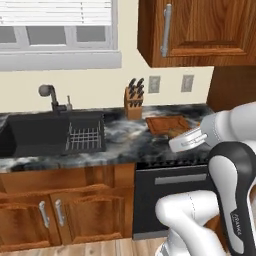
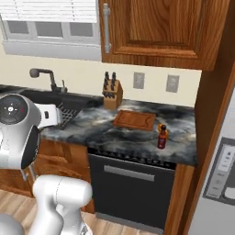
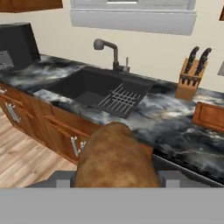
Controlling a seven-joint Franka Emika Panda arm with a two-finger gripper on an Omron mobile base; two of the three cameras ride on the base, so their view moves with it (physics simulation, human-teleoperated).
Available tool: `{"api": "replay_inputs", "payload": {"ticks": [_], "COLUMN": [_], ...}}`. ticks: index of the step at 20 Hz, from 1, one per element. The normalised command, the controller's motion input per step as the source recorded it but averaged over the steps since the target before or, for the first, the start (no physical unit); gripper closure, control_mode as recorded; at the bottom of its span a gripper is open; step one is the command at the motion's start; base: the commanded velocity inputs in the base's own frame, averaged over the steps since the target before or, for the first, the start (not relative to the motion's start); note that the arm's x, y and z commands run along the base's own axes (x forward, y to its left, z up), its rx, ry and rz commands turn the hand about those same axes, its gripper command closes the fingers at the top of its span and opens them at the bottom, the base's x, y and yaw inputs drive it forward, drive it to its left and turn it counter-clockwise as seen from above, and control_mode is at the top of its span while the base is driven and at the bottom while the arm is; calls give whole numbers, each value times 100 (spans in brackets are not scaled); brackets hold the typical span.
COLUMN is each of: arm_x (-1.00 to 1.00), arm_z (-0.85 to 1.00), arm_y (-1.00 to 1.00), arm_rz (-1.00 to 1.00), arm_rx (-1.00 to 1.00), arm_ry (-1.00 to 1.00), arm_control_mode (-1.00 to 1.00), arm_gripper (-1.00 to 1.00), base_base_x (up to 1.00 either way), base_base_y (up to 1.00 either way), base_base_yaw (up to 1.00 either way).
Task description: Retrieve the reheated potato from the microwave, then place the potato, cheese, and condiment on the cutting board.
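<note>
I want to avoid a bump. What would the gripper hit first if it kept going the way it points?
Probably the sink area, judging by the hand view. The gripper, holding the potato, points that way; depth is unclear.

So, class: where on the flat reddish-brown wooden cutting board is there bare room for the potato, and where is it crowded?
The whole cutting board top is bare. Its right front corner is tighter, beside the slim dark red condiment bottle.

We are observing the arm reaching level across the counter front; its gripper (image 3: 114,181) is gripping the potato (image 3: 114,157), fingers hidden beneath.
</note>
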Motion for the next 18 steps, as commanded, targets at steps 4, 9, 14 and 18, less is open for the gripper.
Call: {"api": "replay_inputs", "payload": {"ticks": [4, 9, 14, 18], "arm_x": [0, 0, 0, 0], "arm_z": [0, 0, 0, 0], "arm_y": [0, 0, 0, 0], "arm_rz": [0, 0, 0, 0], "arm_rx": [0, 0, 0, 0], "arm_ry": [0, 0, 0, 0], "arm_control_mode": [100, 100, 100, 100], "arm_gripper": [100, 100, 100, 100], "base_base_x": [58, 50, 41, 43], "base_base_y": [0, 0, -1, -4], "base_base_yaw": [-30, -25, -13, -8]}}
